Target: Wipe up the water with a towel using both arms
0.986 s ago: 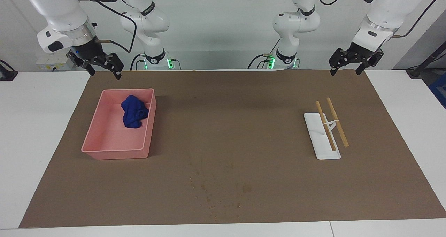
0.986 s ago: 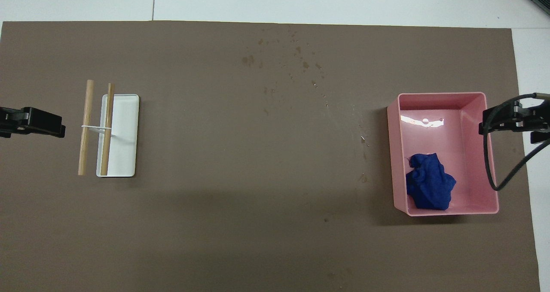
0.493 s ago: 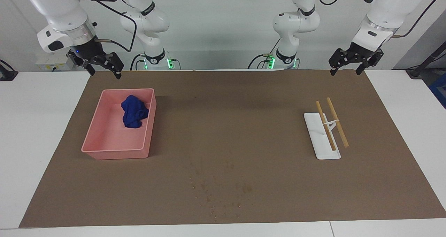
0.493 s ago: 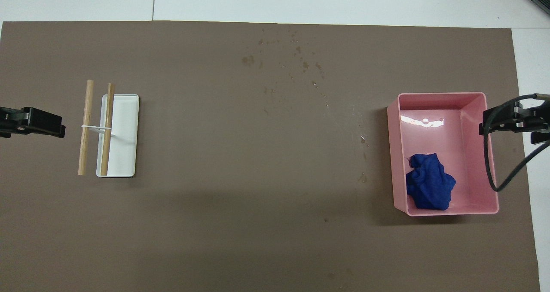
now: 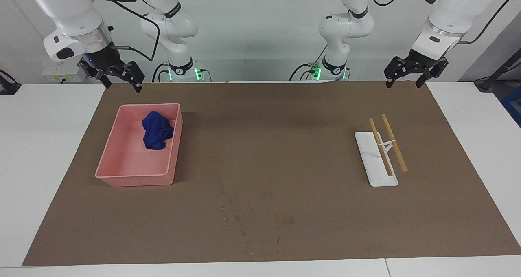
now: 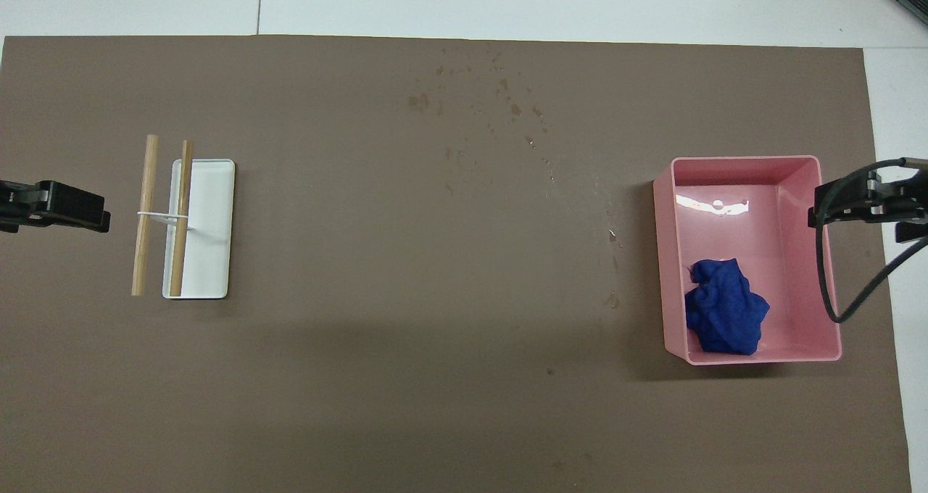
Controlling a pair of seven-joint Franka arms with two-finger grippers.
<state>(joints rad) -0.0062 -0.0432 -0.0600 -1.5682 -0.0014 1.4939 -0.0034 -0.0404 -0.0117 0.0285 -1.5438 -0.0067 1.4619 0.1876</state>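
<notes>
Both grippers hang wide and empty: right gripper (image 5: 122, 81) above the pink bin (image 5: 106, 159) (blue towel (image 5: 156, 135) inside), left gripper (image 5: 404, 79) above the counter's (image 5: 49, 146) brown mat (image 5: 285, 146).

A plain white wall (image 5: 260, 32) rises at the white table's (image 5: 44, 146) edge.

One pink bin (image 5: 138, 163) is holding one blue towel (image 5: 156, 135). One white rack (image 5: 375, 163) is carrying two wooden rods (image 5: 387, 146) on one brown mat (image 5: 268, 146).
</notes>
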